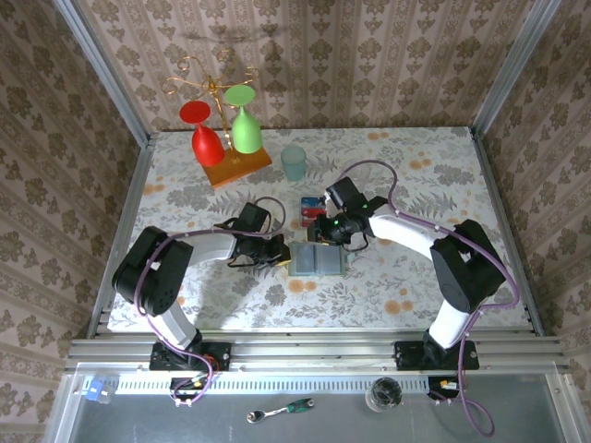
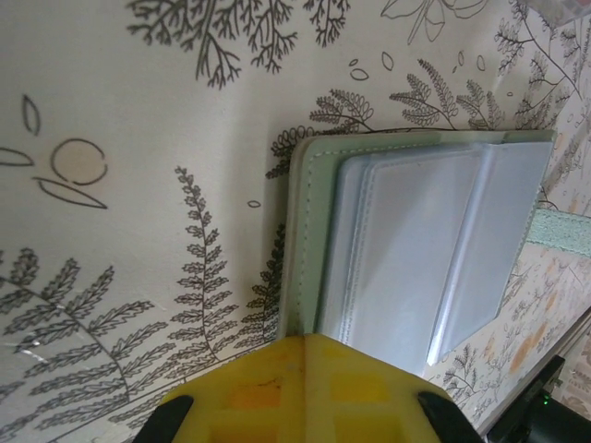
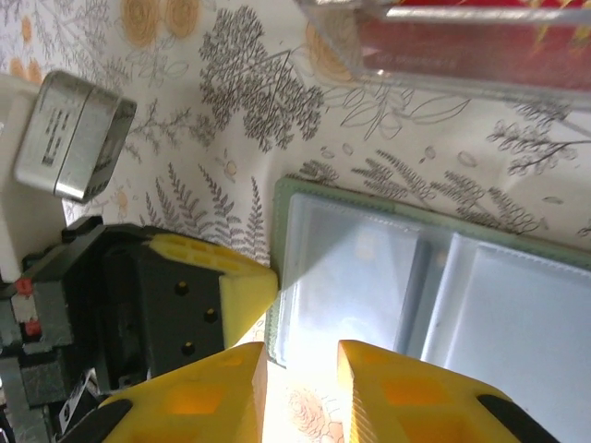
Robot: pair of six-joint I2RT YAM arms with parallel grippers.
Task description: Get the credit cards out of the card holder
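Observation:
The pale green card holder (image 1: 317, 260) lies open on the table, its clear sleeves (image 2: 416, 249) facing up and looking empty. Red and blue credit cards (image 1: 311, 210) lie on the table just behind it. A red card (image 3: 462, 41) shows at the top of the right wrist view. My left gripper (image 1: 277, 251) is shut, its yellow tips (image 2: 309, 340) pressed together against the holder's left edge. My right gripper (image 3: 303, 360) is open and hovers low over the holder's (image 3: 369, 277) back edge, beside the left gripper's tip (image 3: 259, 281).
A teal cup (image 1: 294, 162) stands behind the cards. At the back left, a wooden rack (image 1: 237, 164) holds a red glass (image 1: 205, 134) and a green glass (image 1: 244, 122). Wallpapered walls close in the table on three sides.

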